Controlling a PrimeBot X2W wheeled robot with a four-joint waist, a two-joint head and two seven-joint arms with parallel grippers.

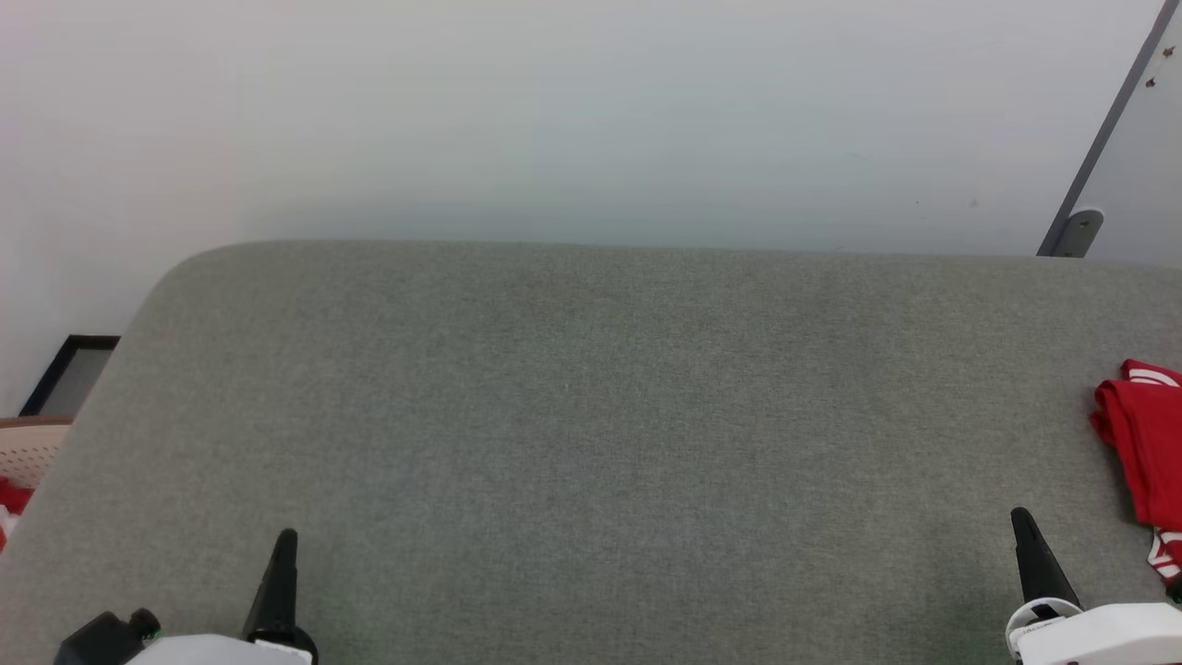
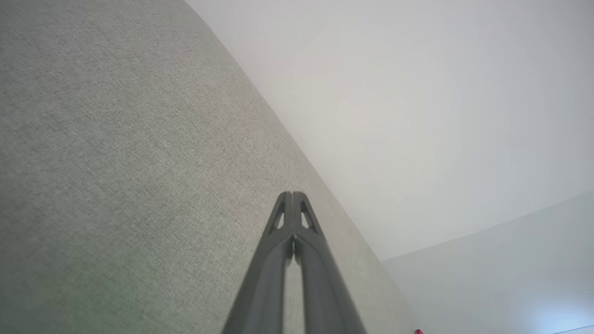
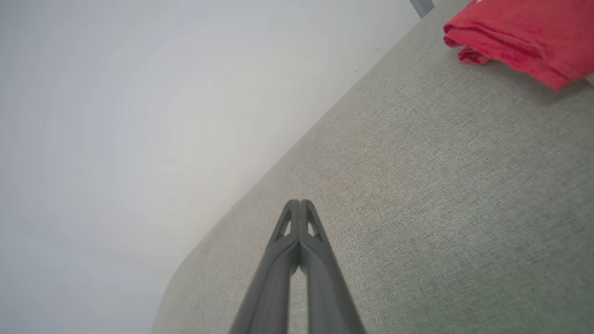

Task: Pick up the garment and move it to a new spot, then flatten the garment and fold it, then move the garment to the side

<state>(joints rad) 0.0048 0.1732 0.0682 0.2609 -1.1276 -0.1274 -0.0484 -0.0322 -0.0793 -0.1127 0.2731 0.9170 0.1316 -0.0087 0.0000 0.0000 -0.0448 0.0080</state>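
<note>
- The counter (image 1: 591,443) is covered in grey woven fabric. It runs ahead of both my hands and spans the whole width between them. Its far left corner is rounded.
- The wall (image 1: 554,120) is plain and pale. It rises behind the counter's far edge, well ahead of both hands.
- The panel (image 1: 1145,157) is grey with a darker edge. It leans in at the far right, well beyond my right hand.
- The garment (image 1: 1143,443) is red with white striped trim and is bunched into a compact folded heap. It lies on the counter just ahead of my right hand (image 1: 1020,519) and to its right, near but apart from it. The right wrist view places the garment (image 3: 519,37) ahead and to the right of the fingertips, resting flat on the fabric.
- The right hand (image 3: 299,202) is clenched, with its fingers pressed together tip to tip, and it grasps nothing. It is poised over bare counter.
- The left hand (image 1: 288,536) is also clenched (image 2: 292,195) with its fingers meeting along their length, and it is empty. It sits over bare counter, well apart from the garment.
- The basket (image 1: 32,453) is pale. It sits off the counter's edge, to the left of my left hand, and contains red cloth (image 1: 11,499).
- The frame (image 1: 69,374) is dark. It stands against the wall just beyond the basket.
</note>
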